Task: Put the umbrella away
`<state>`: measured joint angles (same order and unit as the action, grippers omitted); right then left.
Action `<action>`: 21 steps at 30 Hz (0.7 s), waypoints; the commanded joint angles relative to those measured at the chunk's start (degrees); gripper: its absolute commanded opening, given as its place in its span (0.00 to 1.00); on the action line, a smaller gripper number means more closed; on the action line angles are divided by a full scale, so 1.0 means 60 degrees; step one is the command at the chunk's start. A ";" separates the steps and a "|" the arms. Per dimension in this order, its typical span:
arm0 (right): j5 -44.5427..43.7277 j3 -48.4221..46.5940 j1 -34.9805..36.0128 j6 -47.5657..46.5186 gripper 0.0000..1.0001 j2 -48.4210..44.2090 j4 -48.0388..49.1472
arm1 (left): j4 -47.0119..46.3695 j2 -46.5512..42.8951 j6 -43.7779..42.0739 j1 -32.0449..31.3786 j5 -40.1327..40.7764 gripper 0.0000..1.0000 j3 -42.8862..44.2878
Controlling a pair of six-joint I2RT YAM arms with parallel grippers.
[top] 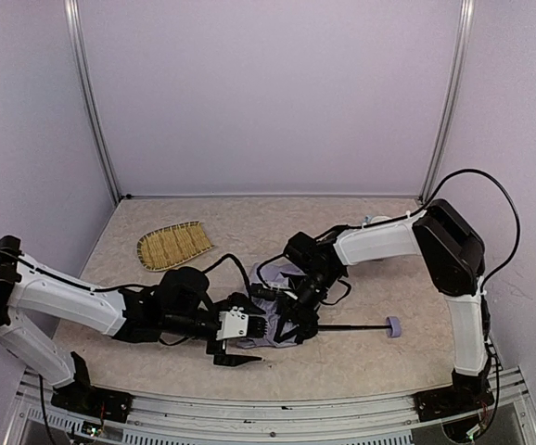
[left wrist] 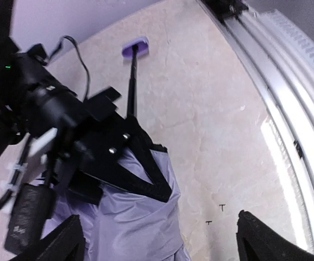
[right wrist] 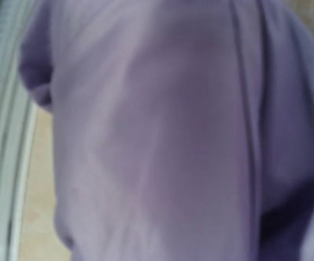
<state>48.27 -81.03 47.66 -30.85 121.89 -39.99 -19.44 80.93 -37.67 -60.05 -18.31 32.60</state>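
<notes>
Top external view showed the umbrella [top: 270, 336] on the speckled beige table [top: 361, 241]. Its crumpled, soft lavender-grey fabric lay just ahead of the left pincer [left wrist: 168, 242], whose fingers stood wide apart, released. The right pincer [top: 298, 315] pressed into the fabric from above, and its grip could not be told. Beyond it ran the thin black shaft [top: 351, 326] to a small lavender block handle [top: 394, 326].

1. The top view sits high above the near edge of the table [top: 370, 357]. It looks down and forward to the back wall [top: 268, 93], from farthest off.
2. The left wrist view is low and close. It looks past its own fingers [left wrist: 56, 242], over the umbrella [left wrist: 130, 217], toward the handle [left wrist: 136, 48].
3. The right wrist view is almost against the umbrella's fabric and is blurred.
4. All three views share the umbrella. The top and left wrist views also share the handle.
</notes>
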 commanded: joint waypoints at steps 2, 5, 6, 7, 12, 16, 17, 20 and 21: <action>-0.0214 -0.0106 -0.0285 0.0021 0.23 0.1629 -0.2231 | 0.0577 0.1492 -0.0926 -0.0201 0.1573 0.99 0.0659; -0.0039 -0.0203 -0.0329 -0.0354 0.23 0.1855 -0.2426 | 0.0254 0.2080 -0.1152 -0.0186 0.2476 0.99 0.0789; 0.0042 -0.0231 -0.0326 -0.0485 0.24 0.1906 -0.2494 | 0.0100 0.2374 -0.1171 -0.0187 0.2917 0.99 0.0818; 0.0099 -0.0247 -0.0328 -0.0557 0.24 0.1920 -0.2519 | 0.0022 0.2605 -0.1144 -0.0187 0.3377 0.98 0.0896; 0.0243 -0.0184 -0.0344 -0.0688 0.24 0.1732 -0.2370 | 0.0411 0.3469 -0.0725 -0.0148 0.4230 0.87 0.1316; 0.0401 -0.0061 -0.0342 -0.0870 0.24 0.1463 -0.2328 | 0.0770 0.3992 -0.0447 -0.0155 0.4662 0.86 0.1586; 0.0428 -0.0026 -0.0343 -0.0925 0.24 0.1416 -0.2346 | 0.0899 0.4060 -0.0445 -0.0137 0.4577 0.87 0.1679; 0.0376 0.0112 -0.0354 -0.0949 0.27 0.1247 -0.2322 | 0.1861 0.4354 -0.0326 -0.0040 0.4361 0.80 0.2236; 0.0346 0.0179 -0.0366 -0.0862 0.29 0.1135 -0.2244 | 0.2328 0.4495 -0.0222 0.0017 0.4333 0.71 0.2511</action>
<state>57.39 -84.68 43.83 -34.46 126.65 -46.68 -19.14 102.32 -42.65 -62.46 3.51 44.42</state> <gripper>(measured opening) 0.357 0.818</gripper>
